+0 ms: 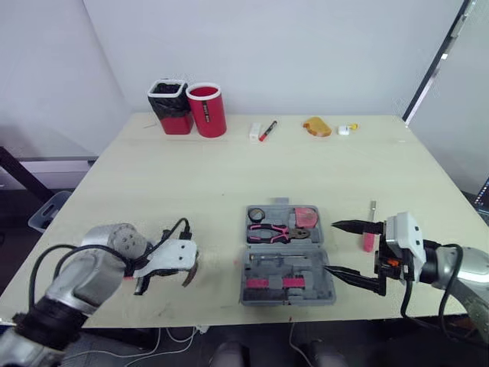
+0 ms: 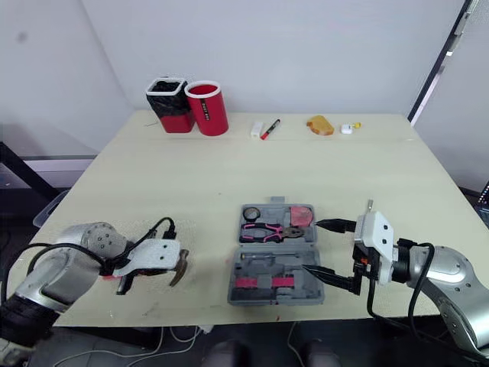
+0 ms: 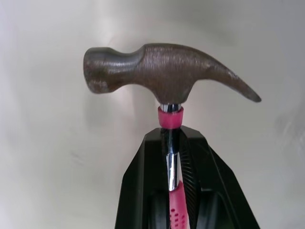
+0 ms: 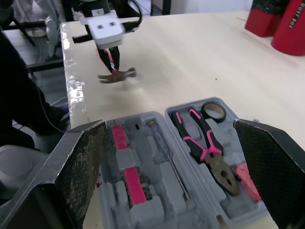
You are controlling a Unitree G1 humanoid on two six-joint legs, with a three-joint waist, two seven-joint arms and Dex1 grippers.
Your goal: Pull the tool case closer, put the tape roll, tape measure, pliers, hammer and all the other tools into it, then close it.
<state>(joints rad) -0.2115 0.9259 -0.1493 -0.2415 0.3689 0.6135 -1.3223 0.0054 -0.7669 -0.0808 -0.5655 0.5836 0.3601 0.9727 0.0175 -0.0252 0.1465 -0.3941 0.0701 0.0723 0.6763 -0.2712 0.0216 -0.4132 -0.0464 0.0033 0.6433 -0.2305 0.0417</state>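
The grey tool case lies open near the table's front edge. Its far half holds the pink pliers, a dark tape roll and a pink tape measure. My left gripper hovers left of the case, shut on the hammer by its pink handle just below the steel head. My right gripper stands wide open at the case's right side, one finger by each half. A pink-handled tool with a metal tip lies on the table just behind that gripper.
At the back left stand a red cup and a black-lined container. Along the back edge lie a small white block, a red pen, an orange object and a small white piece.
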